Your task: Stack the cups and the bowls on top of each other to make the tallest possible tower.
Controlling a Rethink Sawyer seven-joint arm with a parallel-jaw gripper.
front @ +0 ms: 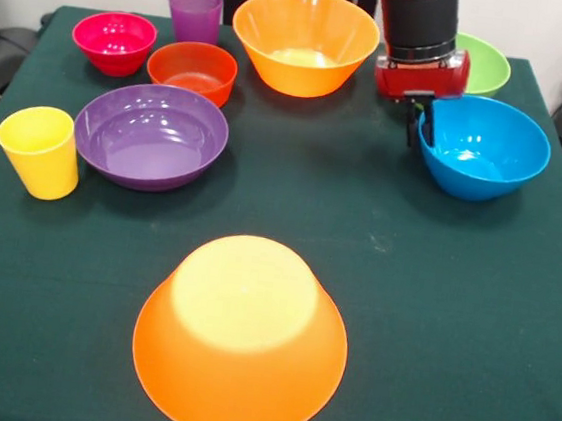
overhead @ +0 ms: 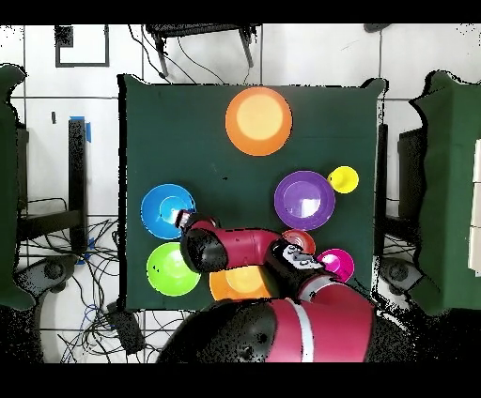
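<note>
- Step in hand, as I judge it: picking up the blue bowl [front: 484, 146]. The gripper [front: 420, 125] sits low at the bowl's rim, on the side toward the table's middle; one dark finger hangs outside the wall and the other seems to be just inside it.
- The jaws straddle the rim with a narrow gap. Whether they already pinch the wall I cannot tell; the bowl rests on the green tablecloth [front: 359, 229].
- The blue bowl stands mouth up, its axis vertical.
- Next move calls for closing on the wall, lifting clear, then turning the bowl mouth down to cap the upturned large orange bowl [front: 241, 337], the likely tower base. That bowl lies well in front of the gripper, at the table's opposite edge, base up.
- Behind the gripper: the green bowl [front: 487, 63]. Beside it stands the second large orange bowl [front: 304, 42], mouth up.
- Far across the table from the gripper: wide purple bowl [front: 151, 137], yellow cup [front: 39, 152], purple cup [front: 195, 13], pink-red bowl [front: 114, 42], orange-red bowl [front: 192, 70].
</note>
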